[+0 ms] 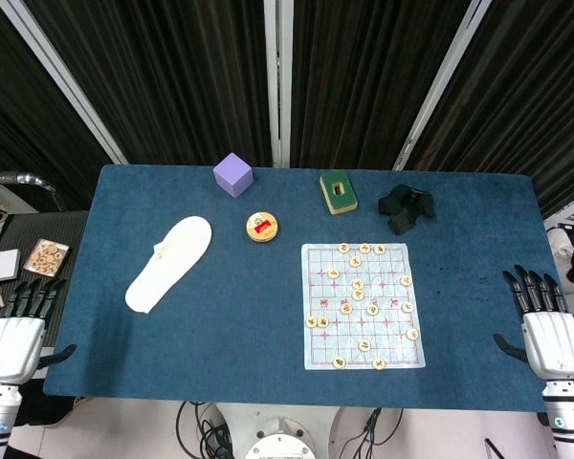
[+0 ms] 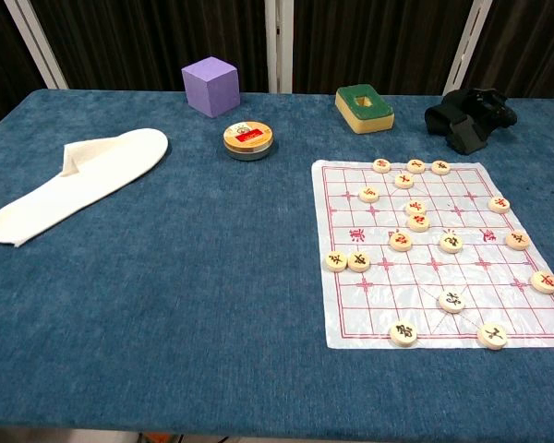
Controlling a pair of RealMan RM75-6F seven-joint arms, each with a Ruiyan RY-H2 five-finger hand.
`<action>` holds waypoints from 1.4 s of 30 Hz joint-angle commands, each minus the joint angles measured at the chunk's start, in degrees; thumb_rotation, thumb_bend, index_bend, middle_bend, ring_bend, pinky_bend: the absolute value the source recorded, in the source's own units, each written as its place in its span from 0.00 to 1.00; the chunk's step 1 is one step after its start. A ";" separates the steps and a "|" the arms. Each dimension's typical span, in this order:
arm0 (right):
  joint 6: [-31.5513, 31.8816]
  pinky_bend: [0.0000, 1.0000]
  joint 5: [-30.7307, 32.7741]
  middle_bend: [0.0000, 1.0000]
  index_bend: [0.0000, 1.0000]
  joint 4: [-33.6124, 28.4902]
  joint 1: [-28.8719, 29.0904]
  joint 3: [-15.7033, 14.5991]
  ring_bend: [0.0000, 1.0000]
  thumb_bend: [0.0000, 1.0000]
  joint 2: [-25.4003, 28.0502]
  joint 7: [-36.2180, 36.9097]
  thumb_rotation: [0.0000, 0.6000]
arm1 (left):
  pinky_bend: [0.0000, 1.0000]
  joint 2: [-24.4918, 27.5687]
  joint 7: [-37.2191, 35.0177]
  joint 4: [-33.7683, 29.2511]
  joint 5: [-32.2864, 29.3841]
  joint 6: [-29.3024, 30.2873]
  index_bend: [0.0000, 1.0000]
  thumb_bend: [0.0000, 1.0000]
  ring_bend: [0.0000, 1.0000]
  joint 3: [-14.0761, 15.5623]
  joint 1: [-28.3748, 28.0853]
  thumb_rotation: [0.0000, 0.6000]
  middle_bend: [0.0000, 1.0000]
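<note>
My left hand [image 1: 17,335] hangs off the table's left edge, fingers straight and apart, holding nothing. My right hand [image 1: 547,330] sits over the right edge the same way, empty. Neither hand appears in the chest view. Nearest the right hand is a white chess board sheet [image 1: 364,306] [image 2: 425,254] with several round wooden pieces on it. A white slipper [image 1: 169,262] [image 2: 78,180] lies on the left part of the blue table [image 1: 230,325].
A purple cube [image 1: 233,174] [image 2: 210,86], a round tin [image 1: 262,227] [image 2: 248,139], a green-topped sponge block [image 1: 338,192] [image 2: 364,107] and a black crumpled object [image 1: 406,206] [image 2: 469,116] line the far side. Beside the table at left stands a small box of pieces [image 1: 47,256].
</note>
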 commanded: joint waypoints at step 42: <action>-37.44 0.00 23.58 0.00 0.19 32.42 32.82 11.72 0.00 0.15 -29.38 -13.22 1.00 | 0.04 0.52 -1.93 -0.07 1.81 1.50 0.03 0.01 0.00 1.09 1.14 1.00 0.08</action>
